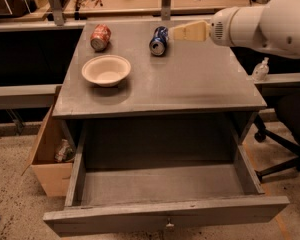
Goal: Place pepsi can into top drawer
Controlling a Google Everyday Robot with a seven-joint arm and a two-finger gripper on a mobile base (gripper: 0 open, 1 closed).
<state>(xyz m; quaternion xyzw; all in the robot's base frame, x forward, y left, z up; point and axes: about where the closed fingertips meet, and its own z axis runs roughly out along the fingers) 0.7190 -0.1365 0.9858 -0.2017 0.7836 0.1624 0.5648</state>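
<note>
The blue pepsi can [159, 40] lies on its side at the back middle of the grey cabinet top [190, 84]. My gripper [177, 32], with cream-coloured fingers, reaches in from the right on a white arm and is just right of the can, level with its upper end. The top drawer [165, 219] is pulled fully out below the cabinet top and its inside is bare.
A red can [100, 37] lies at the back left of the top. A cream bowl [106, 70] sits in front of it. A cardboard box [52, 154] stands left of the cabinet. An office chair [290, 134] is at the right. Wooden desks run behind.
</note>
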